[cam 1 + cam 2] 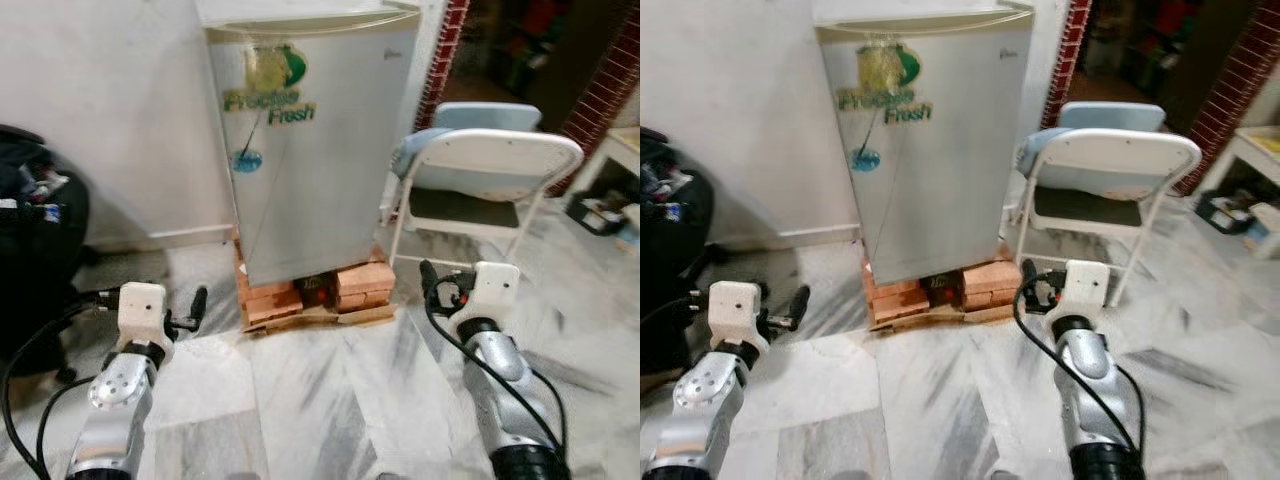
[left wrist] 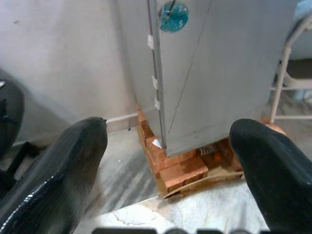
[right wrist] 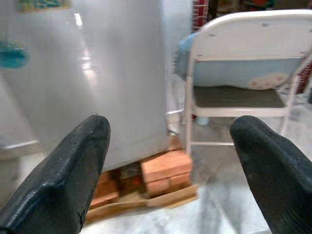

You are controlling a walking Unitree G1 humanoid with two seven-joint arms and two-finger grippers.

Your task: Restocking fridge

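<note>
Marble floor [image 1: 330,390]: one fridge [image 1: 310,150] at 12 o'clock, door closed, on brick stacks [image 1: 315,290]. One folding chair [image 1: 480,180] at 2 o'clock. Two grippers, left gripper [image 2: 168,161] and right gripper [image 3: 170,165], both wide open, empty.

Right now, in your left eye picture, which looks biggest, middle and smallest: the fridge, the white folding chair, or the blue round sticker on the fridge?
1. Fridge, biggest.
2. White folding chair, middle; it stands beside the fridge at a similar distance.
3. Blue round sticker, clearly the smallest.
</note>
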